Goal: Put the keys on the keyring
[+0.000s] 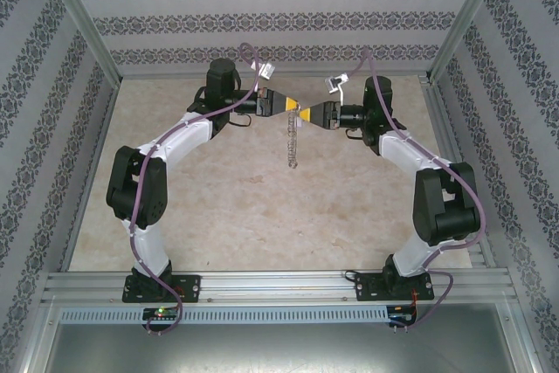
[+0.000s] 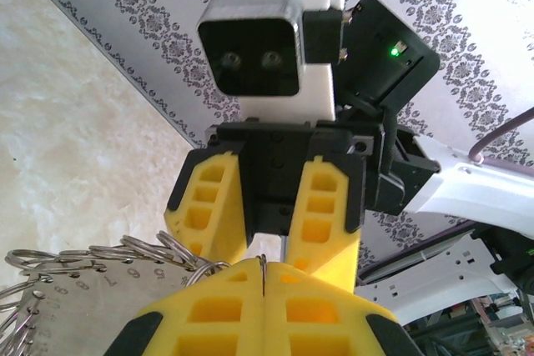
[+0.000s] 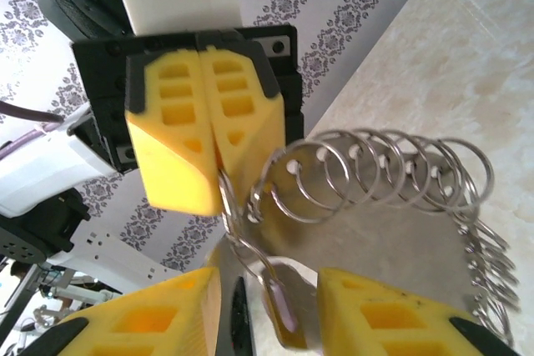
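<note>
Both grippers meet tip to tip high above the table's far middle. The keyring dangles below them as a flat metal plate rimmed with wire loops. My left gripper is shut, and in the left wrist view a thin wire of the keyring is pinched between its yellow fingertips. My right gripper is open. In the right wrist view a small pale flat key hangs on a wire loop between that gripper's fingers. The keyring's rim of loops curves off to the right.
The marble-patterned table lies far below the grippers. Patterned walls and metal frame posts close in the sides and back. The arms' bases sit on the rail at the near edge.
</note>
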